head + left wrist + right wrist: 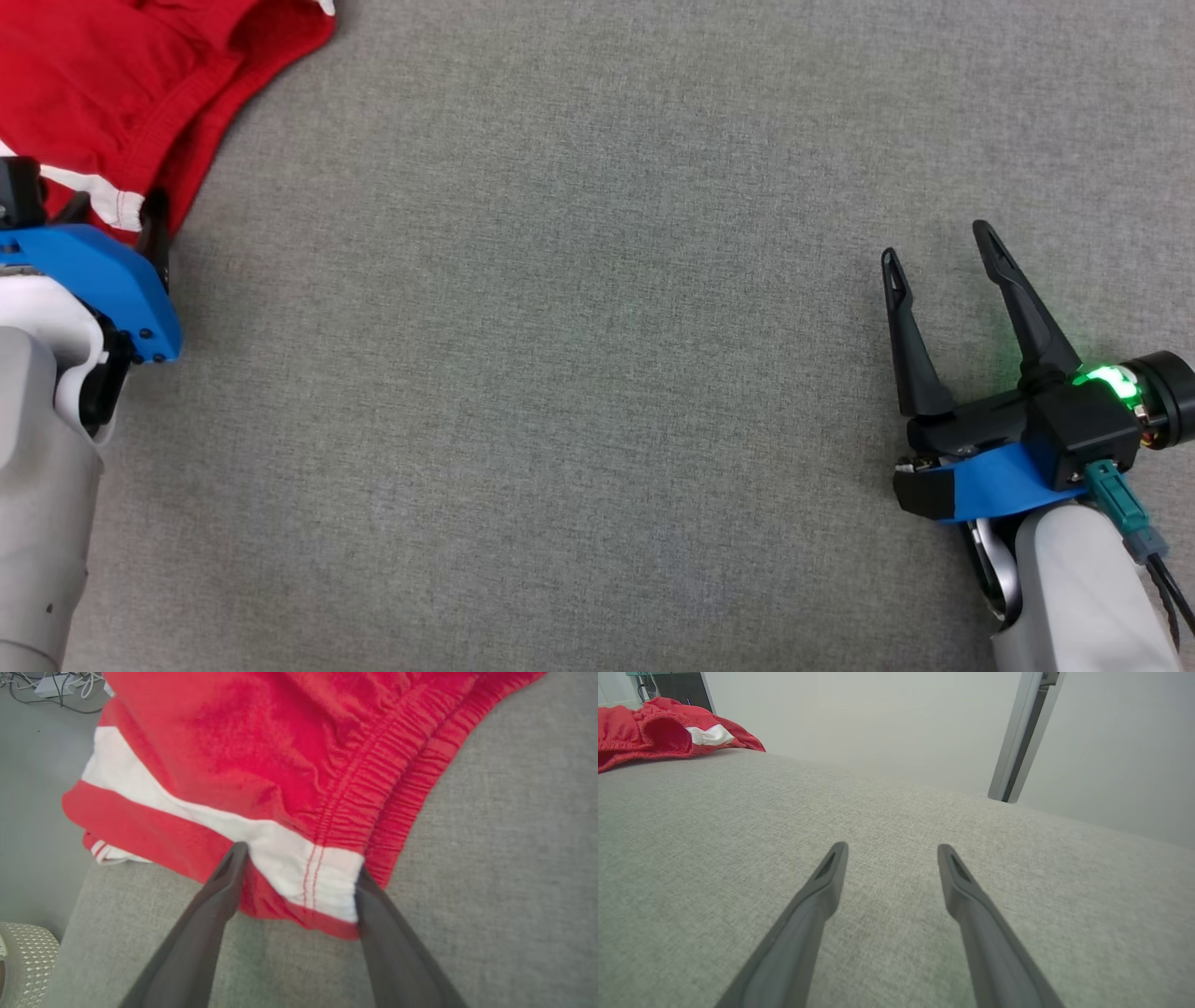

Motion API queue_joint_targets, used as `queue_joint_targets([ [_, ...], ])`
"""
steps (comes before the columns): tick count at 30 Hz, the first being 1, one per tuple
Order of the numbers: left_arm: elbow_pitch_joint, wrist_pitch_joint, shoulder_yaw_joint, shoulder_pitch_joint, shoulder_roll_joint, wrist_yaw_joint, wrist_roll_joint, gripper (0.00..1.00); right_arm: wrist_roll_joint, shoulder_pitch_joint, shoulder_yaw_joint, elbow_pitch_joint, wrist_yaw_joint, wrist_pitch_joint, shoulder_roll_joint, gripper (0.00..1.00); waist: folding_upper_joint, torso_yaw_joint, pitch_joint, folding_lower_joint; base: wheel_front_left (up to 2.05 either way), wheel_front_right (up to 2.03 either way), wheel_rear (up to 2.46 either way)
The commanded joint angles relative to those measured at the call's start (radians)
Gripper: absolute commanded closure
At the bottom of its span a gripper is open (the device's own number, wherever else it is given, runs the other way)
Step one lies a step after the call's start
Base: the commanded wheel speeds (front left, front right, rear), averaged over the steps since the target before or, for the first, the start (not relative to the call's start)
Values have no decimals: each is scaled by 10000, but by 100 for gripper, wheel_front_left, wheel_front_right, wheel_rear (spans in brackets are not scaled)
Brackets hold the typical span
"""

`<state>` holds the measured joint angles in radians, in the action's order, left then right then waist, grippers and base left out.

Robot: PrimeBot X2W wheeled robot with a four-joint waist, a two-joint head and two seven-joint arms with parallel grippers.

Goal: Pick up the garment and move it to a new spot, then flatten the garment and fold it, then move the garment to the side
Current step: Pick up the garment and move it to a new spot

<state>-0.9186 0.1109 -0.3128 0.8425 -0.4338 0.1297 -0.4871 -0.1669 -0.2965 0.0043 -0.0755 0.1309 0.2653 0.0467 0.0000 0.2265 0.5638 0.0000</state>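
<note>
Red garment corner inside wide left tool; right tool wide over grey surface.

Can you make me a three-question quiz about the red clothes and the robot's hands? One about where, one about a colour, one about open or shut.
1. Where on the grey fabric surface does the red elastic-waisted garment lie in the head view?
A) upper left
B) middle
C) lower right

2. What colour is the garment's stripe?
A) blue
B) white
C) yellow

3. How is the right gripper?
A) shut on the garment
B) shut and empty
C) open over bare surface

Answers:
1 A, it lies in that corner, by the open left gripper.
2 B, a white band crosses the red.
3 C, its fingers stand apart, nothing between.
</note>
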Motion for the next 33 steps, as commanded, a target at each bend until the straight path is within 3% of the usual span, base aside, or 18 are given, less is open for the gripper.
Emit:
queue_joint_targets([
  [1,-177,118,-131,104,138,3,-123,0,-81,-39,-93,-161,-3,-13,68,0,0,-15,18,0,0,0,0],
  [2,-275,165,-194,134,169,3,-179,2,-77,-38,-115,-159,-3,-13,69,0,0,-30,31,0,0,0,0],
  [3,-352,149,-263,172,162,3,-224,15,-61,-45,-136,-157,-3,-13,69,0,0,-42,36,0,0,0,0],
  [4,-423,74,-318,198,144,3,-273,33,-40,-52,-148,-159,-3,-15,69,0,0,-52,34,0,0,0,0],
  [7,-570,-222,-391,404,76,4,-320,100,32,-86,-181,-185,-3,-15,69,0,0,-65,-18,0,0,0,0],
  [19,44,-1408,-1141,1060,-481,5,60,100,741,0,-143,-492,-1,-4,59,0,0,-261,-1340,0,0,0,0],
  [26,1639,-914,-2135,1374,-851,5,188,100,1345,325,-282,-856,-1,-4,54,0,0,-859,-2665,0,0,0,0],
  [33,3561,-89,-2981,1402,-620,5,-40,100,1753,686,-550,-1098,-1,-4,53,0,0,-1642,-3578,0,0,0,0],
])
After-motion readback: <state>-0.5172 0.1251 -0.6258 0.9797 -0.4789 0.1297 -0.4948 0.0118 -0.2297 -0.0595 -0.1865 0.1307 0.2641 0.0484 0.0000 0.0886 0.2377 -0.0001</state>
